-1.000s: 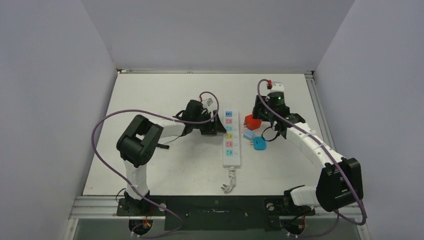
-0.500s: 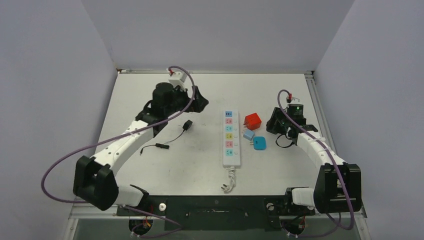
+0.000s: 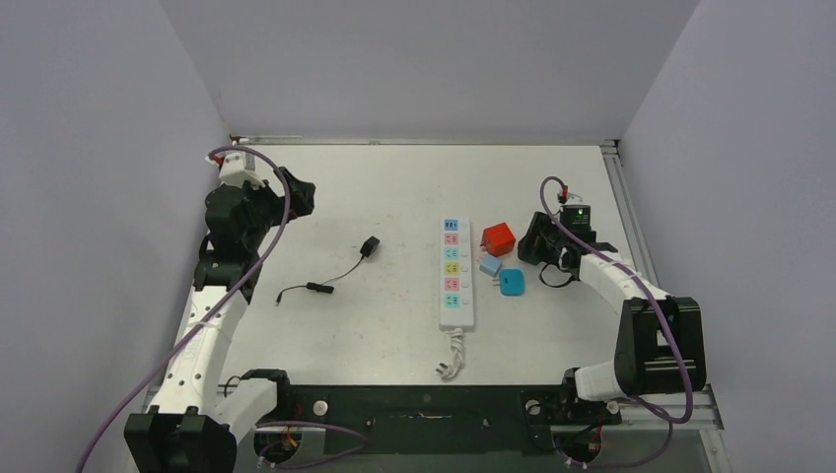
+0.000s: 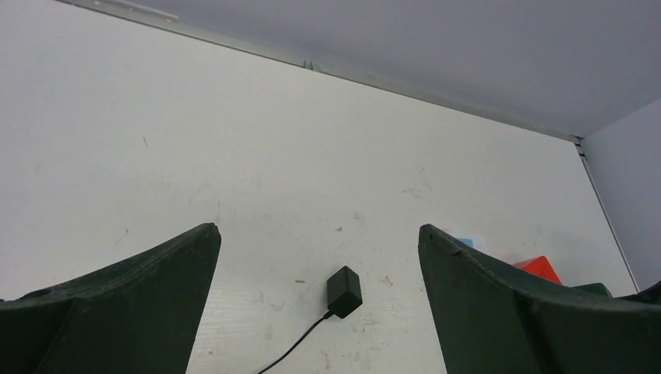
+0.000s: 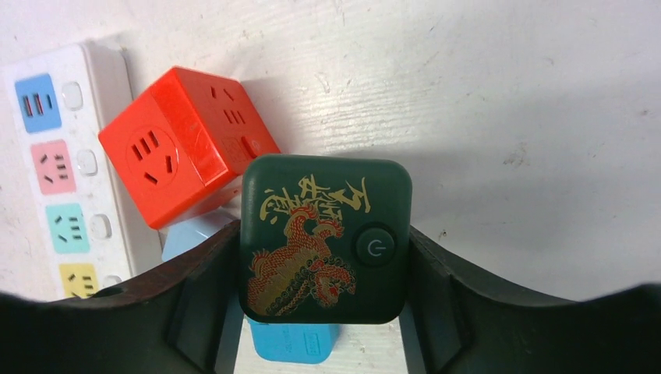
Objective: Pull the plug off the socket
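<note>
The power strip [image 3: 455,274] lies lengthwise in the middle of the table [image 3: 394,335], its short white cord [image 3: 452,360] curled at the near end. A black plug [image 3: 370,246] lies on the bare surface to the strip's left, well apart from it, and its thin black cable [image 3: 315,287] trails toward the near left.

On the strip's right side three small things crowd close: a red cube [image 3: 498,238] just beside the far outlets, a pale blue adapter [image 3: 490,265] below it, and a brighter blue adapter [image 3: 512,283] nearer still. They fill the space between the strip and the right gripper [image 5: 323,234].

The right gripper is clamped on a dark green cube [image 5: 323,238] that bears a gold and red dragon and a round power button. One finger presses each side of it. Whether that cube rests on the table cannot be told. In the wrist view it sits in front of the two blue adapters, with the red cube just beyond.

The right arm is folded at its elbow near the right edge, and its forearm reaches in toward the red cube.

The left arm stretches from its base along the left edge, with its wrist raised near the far left corner. The left gripper [image 4: 317,231] points across the table and its fingers [image 4: 156,273] are spread wide with nothing between them. The black plug is in its view, well ahead of the tips.
</note>
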### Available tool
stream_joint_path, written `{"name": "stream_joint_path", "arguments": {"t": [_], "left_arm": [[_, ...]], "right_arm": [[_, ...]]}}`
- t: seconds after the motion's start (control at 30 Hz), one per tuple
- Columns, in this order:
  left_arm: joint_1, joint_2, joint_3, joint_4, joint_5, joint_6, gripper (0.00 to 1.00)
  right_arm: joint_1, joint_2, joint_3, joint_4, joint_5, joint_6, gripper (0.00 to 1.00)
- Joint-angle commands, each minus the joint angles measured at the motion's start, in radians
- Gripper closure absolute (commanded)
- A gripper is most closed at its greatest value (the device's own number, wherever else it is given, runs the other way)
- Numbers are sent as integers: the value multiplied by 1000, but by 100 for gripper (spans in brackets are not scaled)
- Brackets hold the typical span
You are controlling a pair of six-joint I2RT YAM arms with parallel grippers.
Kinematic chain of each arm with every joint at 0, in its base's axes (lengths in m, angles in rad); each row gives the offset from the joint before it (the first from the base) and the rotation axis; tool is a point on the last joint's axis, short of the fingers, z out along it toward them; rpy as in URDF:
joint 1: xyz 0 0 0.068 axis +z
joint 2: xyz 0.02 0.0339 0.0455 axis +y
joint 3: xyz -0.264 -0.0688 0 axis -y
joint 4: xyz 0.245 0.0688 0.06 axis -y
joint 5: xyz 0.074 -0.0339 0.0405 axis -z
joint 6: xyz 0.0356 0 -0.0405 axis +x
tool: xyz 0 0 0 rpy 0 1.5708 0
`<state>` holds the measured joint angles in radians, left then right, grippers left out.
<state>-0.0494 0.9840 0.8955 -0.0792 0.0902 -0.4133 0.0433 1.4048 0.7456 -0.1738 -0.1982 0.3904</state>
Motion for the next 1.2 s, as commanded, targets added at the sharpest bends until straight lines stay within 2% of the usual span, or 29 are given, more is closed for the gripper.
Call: {"name": "stream_joint_path", "arguments": {"t": [0.0,0.07,0.1,0.17,0.2,0.23,0.4,0.6,0.77,0.97,1.17], "left_arm": [[25,24,12,-17,58,-19,4],[25,23,12,-18,60,-10,4],[26,20,9,-18,55,-5,4],[26,15,7,-19,38,4,4],[26,13,8,-20,31,8,4],[26,12,8,-22,25,12,4],[26,10,21,-58,-44,24,4],[15,-21,63,-172,-249,55,4],[-60,-86,78,-208,-413,130,4],[-197,-219,17,-168,-516,205,4],[-220,-332,-78,-161,-480,199,4]], "right_arm": [[-8,13,-8,108,38,31,34],[-8,4,-21,129,38,37,15],[-7,-3,-27,137,38,38,8],[-7,-11,-28,138,47,36,2],[-7,-11,-26,136,52,35,9],[-8,-11,-24,134,56,35,10],[-7,-26,-6,107,104,36,10],[-6,-118,32,46,162,26,10],[30,-241,62,39,239,-6,10],[208,-418,20,157,432,-98,10],[256,-575,-116,327,475,-160,10]]}}
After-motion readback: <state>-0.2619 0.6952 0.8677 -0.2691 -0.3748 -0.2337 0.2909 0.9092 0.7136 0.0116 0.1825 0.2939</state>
